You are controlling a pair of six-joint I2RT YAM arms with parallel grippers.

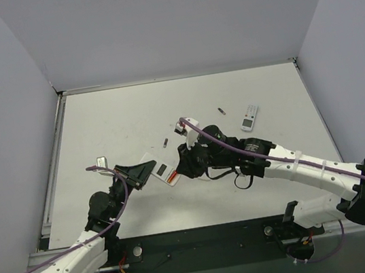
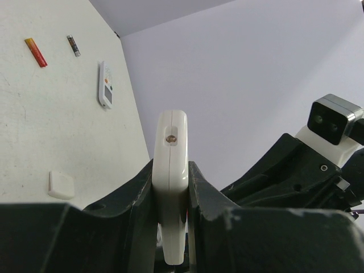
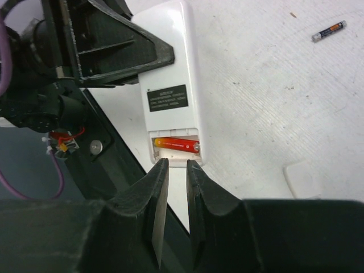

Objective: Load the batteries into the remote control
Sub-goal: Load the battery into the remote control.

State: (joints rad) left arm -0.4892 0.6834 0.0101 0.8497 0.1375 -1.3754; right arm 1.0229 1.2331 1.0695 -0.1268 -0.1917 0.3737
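My left gripper (image 1: 145, 172) is shut on the remote control (image 1: 164, 173), holding it above the table. In the left wrist view the remote control (image 2: 172, 165) stands edge-on, clamped between both fingers. The right wrist view shows its white back (image 3: 170, 62) with the battery bay uncovered and one red battery (image 3: 176, 145) lying inside. My right gripper (image 3: 176, 166) hovers just below that bay, its jaws a narrow gap apart with nothing between them. A second red battery (image 2: 35, 52) lies on the table.
A white-faced remote (image 1: 250, 117) lies at the back right, with a dark battery (image 1: 220, 111) beside it and another (image 1: 165, 142) near the arms. A small white cover (image 3: 307, 179) lies on the table close to my right gripper.
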